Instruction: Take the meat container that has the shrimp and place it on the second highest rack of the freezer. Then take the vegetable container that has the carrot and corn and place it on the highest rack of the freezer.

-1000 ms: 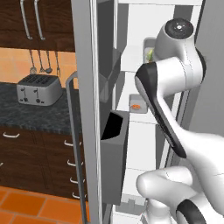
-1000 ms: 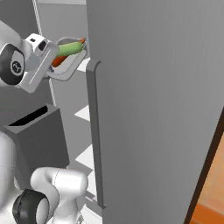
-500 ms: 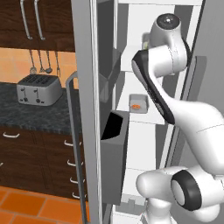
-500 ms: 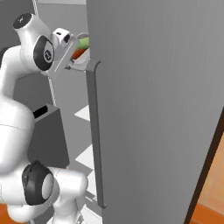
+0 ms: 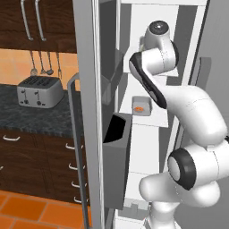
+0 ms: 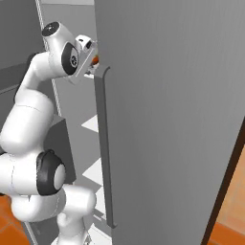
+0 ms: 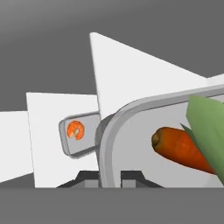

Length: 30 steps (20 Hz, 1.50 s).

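My gripper (image 7: 110, 178) is shut on the near rim of the vegetable container (image 7: 109, 131), a grey tray holding the carrot (image 7: 179, 148) and the green-husked corn (image 7: 208, 124). Beyond it, the meat container (image 7: 81, 131) with the shrimp (image 7: 76, 130) lies on a white shelf (image 7: 48, 127), apart from my tray. In the left base view that meat container (image 5: 139, 106) sits on the second highest rack (image 5: 154, 117) inside the open freezer (image 5: 87, 89), and my arm reaches in above it. An orange tip of the carrot (image 6: 95, 60) peeks past the door edge.
The freezer's right door (image 6: 167, 119) with its long bar handle (image 6: 103, 143) stands close beside my hand. A dark door bin (image 5: 116, 152) juts out at the left. A toaster (image 5: 39, 91) sits on the dark counter to the left.
My arm has swung up and deeper into the freezer with the vegetable container. In the right base view the tray has slipped almost fully behind the door edge.
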{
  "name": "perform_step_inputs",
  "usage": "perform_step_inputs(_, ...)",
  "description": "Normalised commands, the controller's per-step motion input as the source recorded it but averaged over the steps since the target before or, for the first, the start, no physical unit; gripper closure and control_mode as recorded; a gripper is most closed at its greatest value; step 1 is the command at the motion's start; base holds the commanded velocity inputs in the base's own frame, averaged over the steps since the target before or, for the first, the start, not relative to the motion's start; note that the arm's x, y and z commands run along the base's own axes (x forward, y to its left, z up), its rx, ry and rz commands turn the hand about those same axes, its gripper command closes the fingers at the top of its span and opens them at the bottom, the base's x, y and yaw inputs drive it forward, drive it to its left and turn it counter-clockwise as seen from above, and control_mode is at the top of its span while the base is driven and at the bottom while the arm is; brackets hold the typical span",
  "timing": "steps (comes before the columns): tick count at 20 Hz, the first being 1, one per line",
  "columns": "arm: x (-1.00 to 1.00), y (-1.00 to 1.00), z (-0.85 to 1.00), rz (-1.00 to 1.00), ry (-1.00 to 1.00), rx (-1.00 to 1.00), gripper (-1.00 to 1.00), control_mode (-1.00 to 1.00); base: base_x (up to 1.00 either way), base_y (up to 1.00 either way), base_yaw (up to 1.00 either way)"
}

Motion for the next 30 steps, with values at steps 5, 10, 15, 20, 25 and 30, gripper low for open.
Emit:
perform_step_inputs(5, 0.61, -0.39, -0.07, 0.0, 0.0, 0.0, 1.0, -1.0, 0.0, 0.0, 0.0)
perform_step_inputs(10, 0.57, -0.26, -0.06, 0.0, 0.0, 0.0, 1.0, -1.0, 0.0, 0.0, 0.0)
perform_step_inputs(15, 0.51, -0.1, -0.03, 0.0, 0.02, 0.0, 1.0, -1.0, 0.0, 0.0, 0.0)
perform_step_inputs(20, 0.45, -0.02, -0.22, 0.0, 0.0, 0.0, 1.0, -1.0, 0.0, 0.0, 0.0)
perform_step_inputs(25, 0.21, 0.0, -0.27, 0.0, -0.01, -0.01, 1.0, -1.0, 0.0, 0.0, 0.0)
perform_step_inputs(30, 0.0, 0.0, 0.0, 0.0, 0.0, 0.0, 1.0, -1.0, 0.0, 0.0, 0.0)
